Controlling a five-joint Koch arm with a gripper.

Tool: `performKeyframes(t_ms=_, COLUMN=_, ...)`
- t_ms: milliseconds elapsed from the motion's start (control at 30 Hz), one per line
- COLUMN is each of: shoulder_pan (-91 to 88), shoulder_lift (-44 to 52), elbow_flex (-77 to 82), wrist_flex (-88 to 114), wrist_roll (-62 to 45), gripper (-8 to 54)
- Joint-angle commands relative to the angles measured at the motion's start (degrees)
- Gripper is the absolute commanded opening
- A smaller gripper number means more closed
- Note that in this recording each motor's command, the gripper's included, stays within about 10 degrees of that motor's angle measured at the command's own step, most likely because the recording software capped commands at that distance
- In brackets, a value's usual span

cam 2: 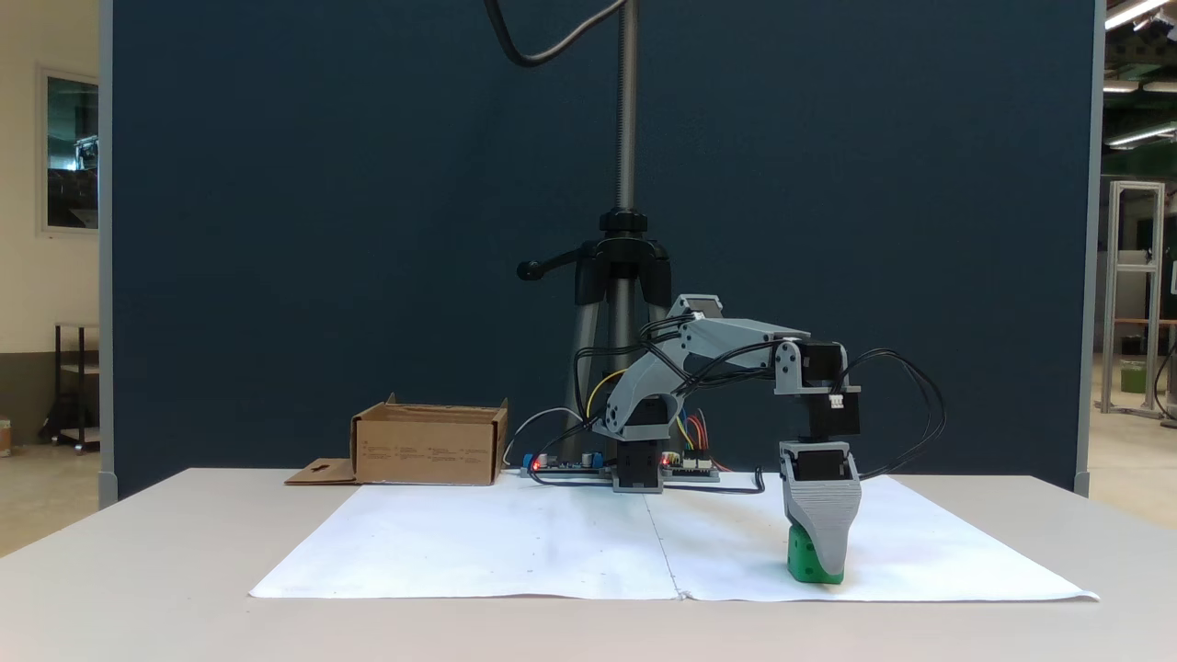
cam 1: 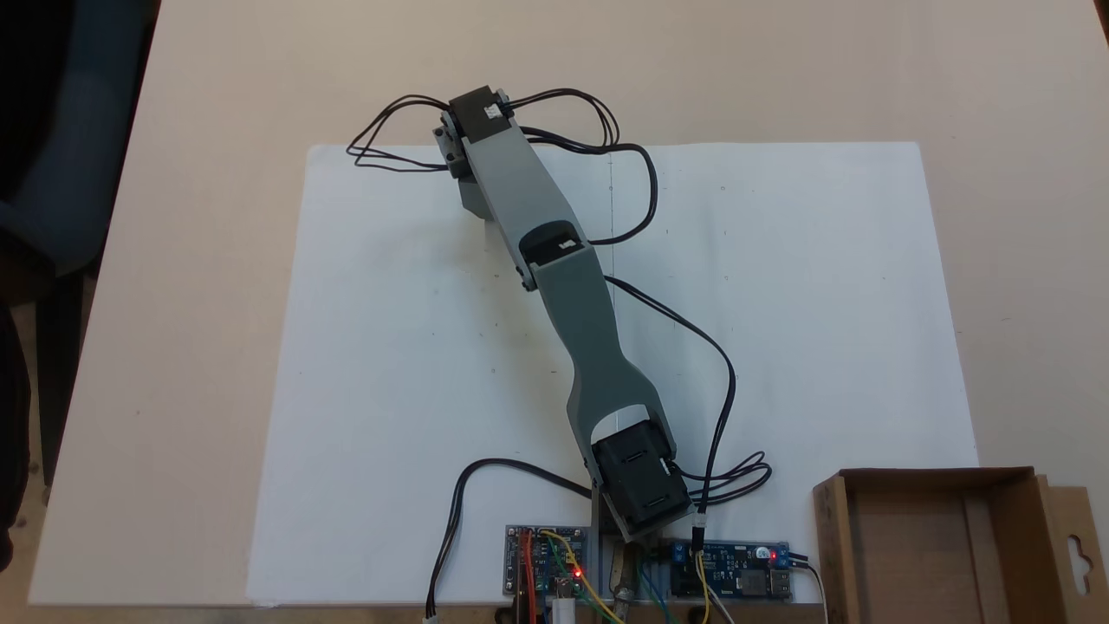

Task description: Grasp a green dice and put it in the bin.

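The grey plastic gripper [cam 2: 821, 563] stands with its tip down just above the white paper sheet [cam 2: 515, 542], and its broad grey jaw lies in front of the small bright green plastic dice [cam 2: 800, 559]. Only this one jaw is visible, so I cannot tell if the jaws are apart or already pressed on the cube. The dice sits on the paper, touching the jaw or just behind it, with its left part showing.

In the fixed view from above, the grey arm [cam 1: 554, 286] covers the dice completely.

The shallow brown cardboard box [cam 2: 428, 446] stands well apart, beside the blue circuit boards [cam 1: 546, 563] at the arm's base.

My judgement: the dice is not yet held. If the jaws hold only a corner, the smooth cube may slip or turn during the lift. The long swing to the box could also shake it out, and the low wall may catch it
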Motion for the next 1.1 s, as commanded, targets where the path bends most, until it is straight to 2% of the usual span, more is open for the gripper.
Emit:
performKeyframes(t_ms=0, shoulder_pan=-0.7, shoulder_lift=1.6, elbow_flex=-2.4, wrist_flex=-0.8, wrist_roll=4.0, gripper=41.3)
performKeyframes(t_ms=767, shoulder_pan=0.5, shoulder_lift=1.5, elbow_flex=-2.3, wrist_flex=2.4, wrist_roll=3.9, gripper=41.2)
performKeyframes(t_ms=933, shoulder_pan=0.4, shoulder_lift=1.5, elbow_flex=-2.3, wrist_flex=2.7, wrist_roll=3.9, gripper=31.0)
performKeyframes(t_ms=1067, shoulder_pan=0.4, shoulder_lift=1.5, elbow_flex=-2.3, wrist_flex=3.1, wrist_roll=3.9, gripper=19.8)
